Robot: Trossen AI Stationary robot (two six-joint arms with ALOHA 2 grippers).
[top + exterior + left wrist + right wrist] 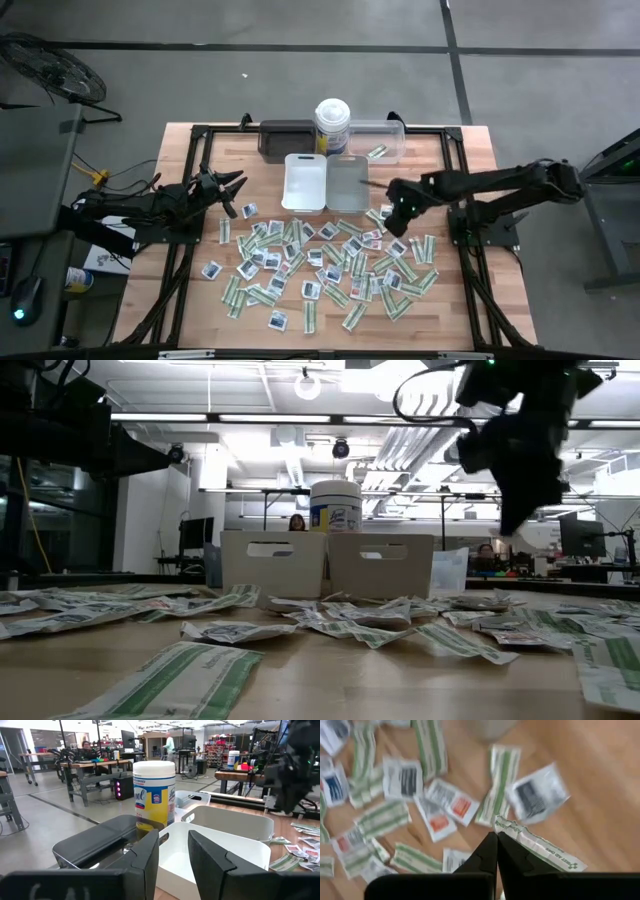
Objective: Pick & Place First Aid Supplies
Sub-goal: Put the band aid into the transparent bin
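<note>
The first aid supplies (320,265) lie scattered flat over the middle of the table: white sachets and green-and-white strips. My right gripper (397,207) hangs above the pile's far right corner, near the grey tray (348,185), and is shut on one green-and-white strip (536,846). In the low view it (518,520) sits well above the packets (330,622). My left gripper (237,192) waits open over the table's left side, left of the white tray (305,182); its wrist view (173,857) faces the trays. My right gripper pinches the strip by one end (503,826) between its two shut fingertips (489,851), coming from above and pointing down. The strip juts out sideways from the fingertips, lifted clear of the table and of the packets below.
Along the far edge stand a dark tray (285,138), a tall white canister (332,125) and a clear tray (378,140) with one strip in it. The white and grey trays stand side by side in front of them. Bare wood lies left of the pile.
</note>
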